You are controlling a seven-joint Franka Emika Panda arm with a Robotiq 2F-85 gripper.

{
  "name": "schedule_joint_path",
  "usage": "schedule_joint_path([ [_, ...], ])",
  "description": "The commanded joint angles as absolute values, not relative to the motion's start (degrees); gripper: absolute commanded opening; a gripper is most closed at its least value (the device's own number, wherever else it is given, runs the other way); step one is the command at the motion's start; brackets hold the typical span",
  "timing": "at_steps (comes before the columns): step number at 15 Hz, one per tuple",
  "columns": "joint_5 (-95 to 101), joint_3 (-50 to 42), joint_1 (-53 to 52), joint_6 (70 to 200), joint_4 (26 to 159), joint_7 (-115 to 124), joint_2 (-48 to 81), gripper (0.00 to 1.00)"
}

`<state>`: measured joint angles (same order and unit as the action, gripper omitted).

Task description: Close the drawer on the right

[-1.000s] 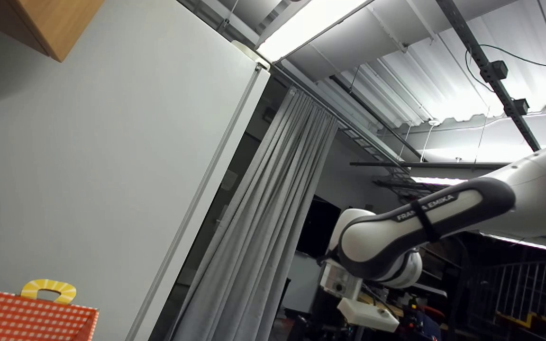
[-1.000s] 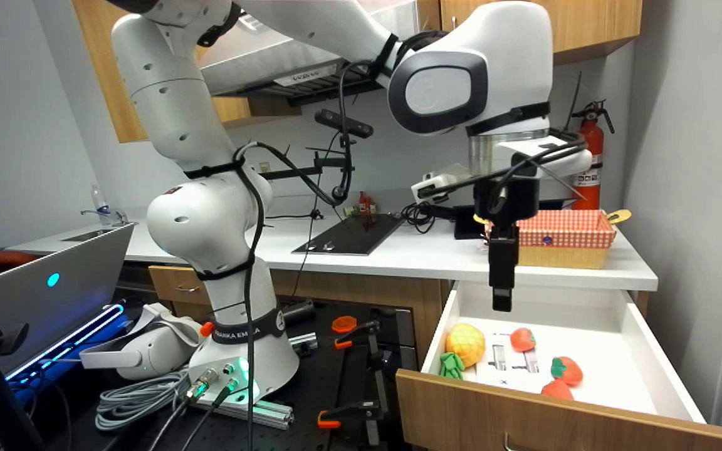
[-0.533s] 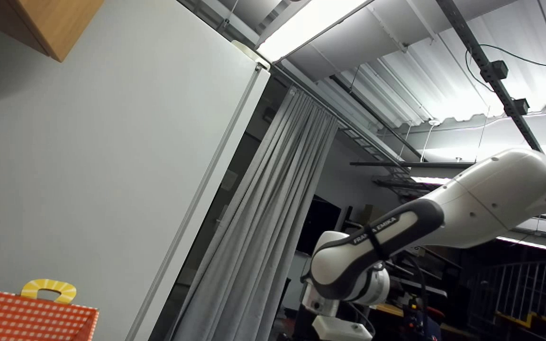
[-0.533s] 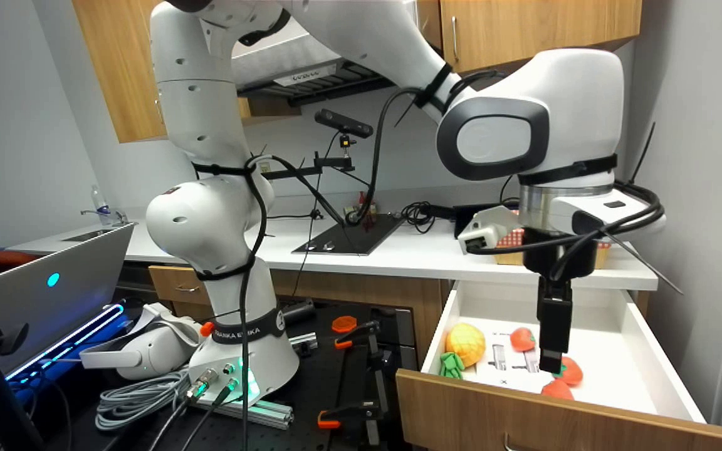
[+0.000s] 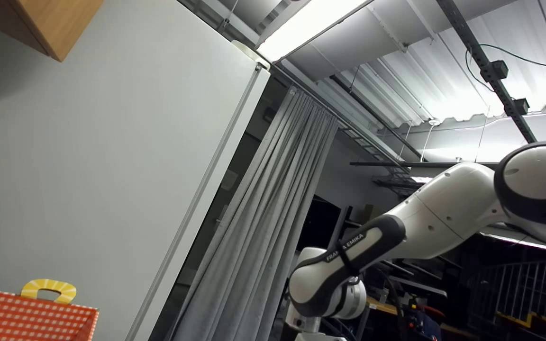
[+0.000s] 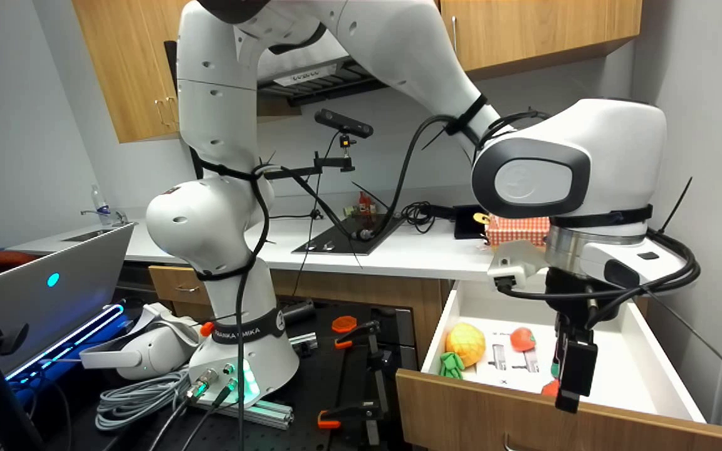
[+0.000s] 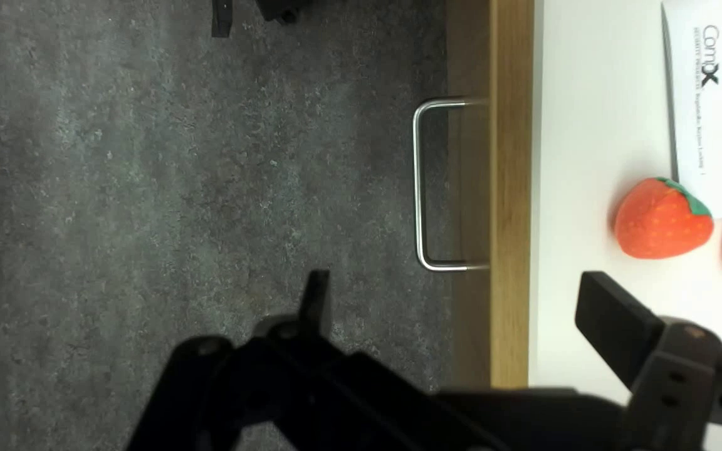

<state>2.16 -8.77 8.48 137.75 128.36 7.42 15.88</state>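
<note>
The right drawer stands pulled out, its wooden front [image 6: 461, 410] and white inside showing in an exterior view. Its metal handle [image 7: 419, 185] shows in the wrist view, and only partly at the bottom of an exterior view [image 6: 508, 442]. My gripper [image 7: 455, 279] is open and empty. In the wrist view one finger [image 7: 316, 297] lies over the dark floor on the handle side and the other finger [image 7: 615, 319] over the drawer's inside, with the front's top edge [image 7: 511, 188] between them. In an exterior view the gripper tip [image 6: 568, 401] overlaps the front's top edge; contact cannot be told.
In the drawer lie a yellow toy pineapple [image 6: 465, 344], toy strawberries [image 7: 663, 219] and a white paper [image 7: 721, 113]. A checkered basket [image 6: 517, 230] stands on the counter [image 6: 398, 266] above. A grey wall [image 6: 699, 250] borders the drawer's right side. Clamps [image 6: 358, 410] lie left.
In an exterior view the arm has moved right and down, bringing the gripper from above the drawer's inside to its front edge. The drawer has not moved.
</note>
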Motion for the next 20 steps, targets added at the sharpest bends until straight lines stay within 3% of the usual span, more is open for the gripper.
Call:
schedule_joint_path([
  [1, 2.13, -9.34, 8.76, 139.15, 126.92, 6.39, 18.73, 1.0],
  [13, 2.54, -11.58, 10.09, 140.63, 127.63, 5.34, 21.73, 1.0],
  [15, 2.47, -11.54, 10.19, 141.27, 127.63, 5.13, 22.04, 0.72],
  [20, 2.03, -11.08, 9.96, 144.65, 127.64, 5.13, 22.5, 0.34],
])
